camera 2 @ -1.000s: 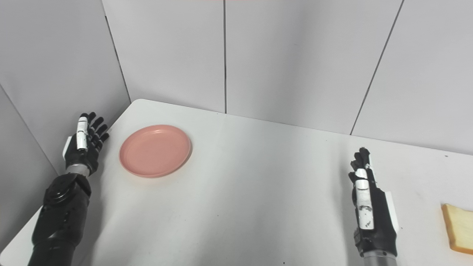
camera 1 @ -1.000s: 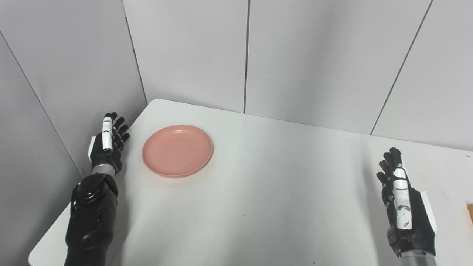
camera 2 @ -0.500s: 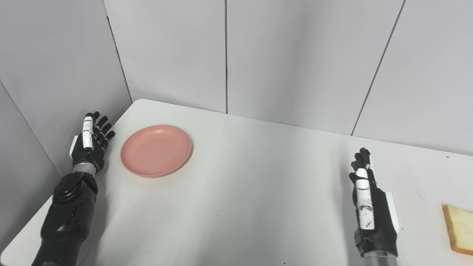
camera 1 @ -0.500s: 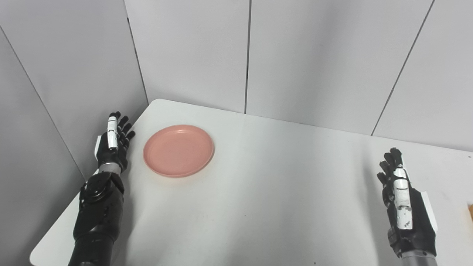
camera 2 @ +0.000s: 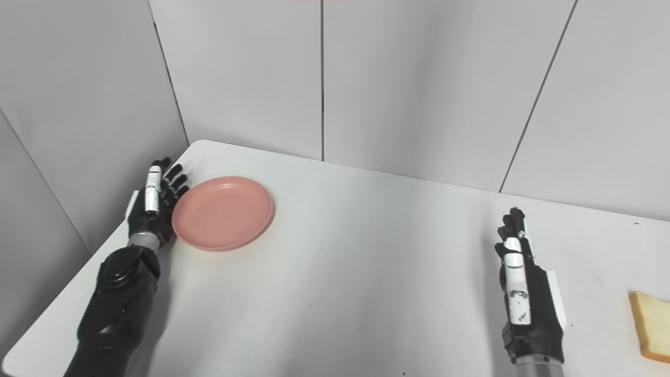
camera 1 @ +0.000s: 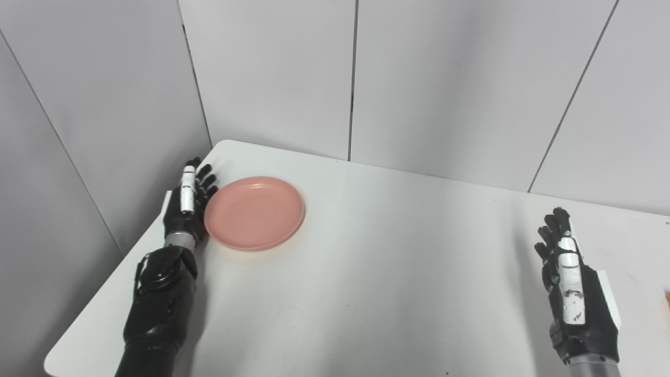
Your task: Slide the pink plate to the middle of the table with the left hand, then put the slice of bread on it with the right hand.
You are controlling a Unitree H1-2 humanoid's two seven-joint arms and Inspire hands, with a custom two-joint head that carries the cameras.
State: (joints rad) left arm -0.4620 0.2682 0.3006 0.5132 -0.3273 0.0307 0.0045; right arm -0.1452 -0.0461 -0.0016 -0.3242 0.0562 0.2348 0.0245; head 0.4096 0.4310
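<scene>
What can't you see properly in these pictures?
- Bread: cut off by the right edge in the right eye view; only a sliver shows in the left eye view.
- Left robot hand: its palm faces the plate, so whether they touch is unclear.
- Right robot hand: seen edge-on, palm hidden.
</scene>
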